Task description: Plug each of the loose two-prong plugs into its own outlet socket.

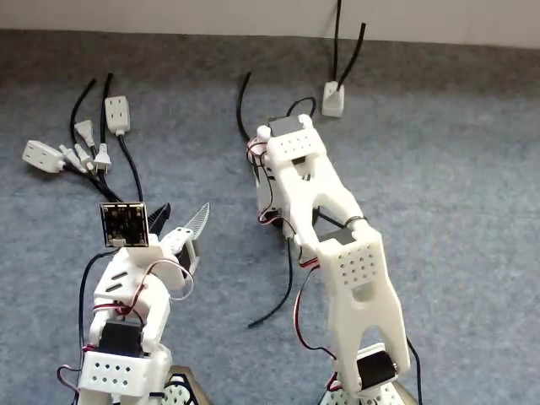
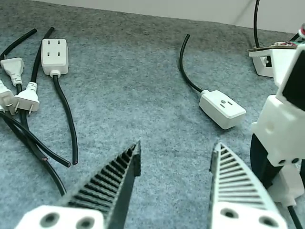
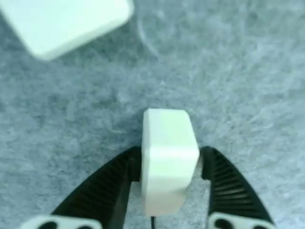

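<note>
On the grey, carpet-covered desk (image 1: pixel 439 186), the left gripper (image 2: pixel 177 145) hovers low at the near left, its fingers spread wide and holding nothing. Beyond it, at the far left, a cluster of loose two-prong plugs (image 2: pixel 27 98) lies on crossing black cords. None of them is seated in a socket. Just to the right of the plugs, a white double outlet socket (image 2: pixel 53 56) lies face up, with its cord running back toward the near side. Another white socket block (image 1: pixel 42 156) lies at the cluster's left edge. Nearer the middle, a single outlet socket (image 2: pixel 222 109) rests on the carpet at the end of a curved cord, close beside the right arm (image 1: pixel 295 169), which stretches over it toward the far side. The right gripper (image 3: pixel 171 150) points down at the carpet, and its fingers are opening around a small white block (image 3: pixel 169 138). The view is too blurred to tell whether that block is a plug or a socket. A larger white piece (image 3: pixel 66 21) lies just beyond the block. One more white socket (image 1: pixel 333 99) sits at the far edge, by the wall.
</note>
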You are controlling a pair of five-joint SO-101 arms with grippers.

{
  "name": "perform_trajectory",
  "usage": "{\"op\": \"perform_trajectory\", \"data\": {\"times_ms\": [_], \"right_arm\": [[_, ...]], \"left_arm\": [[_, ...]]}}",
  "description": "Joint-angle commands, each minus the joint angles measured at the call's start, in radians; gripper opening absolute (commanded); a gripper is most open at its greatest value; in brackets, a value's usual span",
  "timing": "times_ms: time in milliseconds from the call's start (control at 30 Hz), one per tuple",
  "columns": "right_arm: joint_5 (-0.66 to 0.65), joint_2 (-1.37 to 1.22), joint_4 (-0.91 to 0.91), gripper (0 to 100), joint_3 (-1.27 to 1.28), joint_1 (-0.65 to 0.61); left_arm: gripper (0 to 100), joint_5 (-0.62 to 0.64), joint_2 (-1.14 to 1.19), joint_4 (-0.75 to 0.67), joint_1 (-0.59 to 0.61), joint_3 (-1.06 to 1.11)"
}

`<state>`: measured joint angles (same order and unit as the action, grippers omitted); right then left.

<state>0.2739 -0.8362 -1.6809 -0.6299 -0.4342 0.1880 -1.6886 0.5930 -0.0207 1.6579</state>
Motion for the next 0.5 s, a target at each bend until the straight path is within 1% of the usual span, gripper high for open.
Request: {"op": "perform_trajectory", "data": {"times_ms": [0,67,167,267,367,467], "right_arm": [[0.014,0.09,-0.028,28.3,-0.074,0.004],[0.014,0.125,-0.077,28.3,-0.165,0.002],[0.014,0.2,-0.084,28.3,-0.251,0.016],[0.003,0.266,-0.082,28.3,-0.24,0.048],[-0.084,0.288,-0.084,28.3,-0.24,0.09],[-0.095,0.285,-0.082,28.3,-0.173,0.159]], "left_arm": [[25,-0.003,-0.007,-0.029,-0.019,-0.005],[25,-0.003,-0.007,-0.029,-0.019,-0.005],[25,-0.003,-0.007,-0.029,-0.019,-0.005],[25,-0.003,-0.007,-0.029,-0.019,-0.005],[25,-0.003,-0.007,-0.029,-0.019,-0.005],[25,-0.003,-0.007,-0.029,-0.019,-0.005]]}}
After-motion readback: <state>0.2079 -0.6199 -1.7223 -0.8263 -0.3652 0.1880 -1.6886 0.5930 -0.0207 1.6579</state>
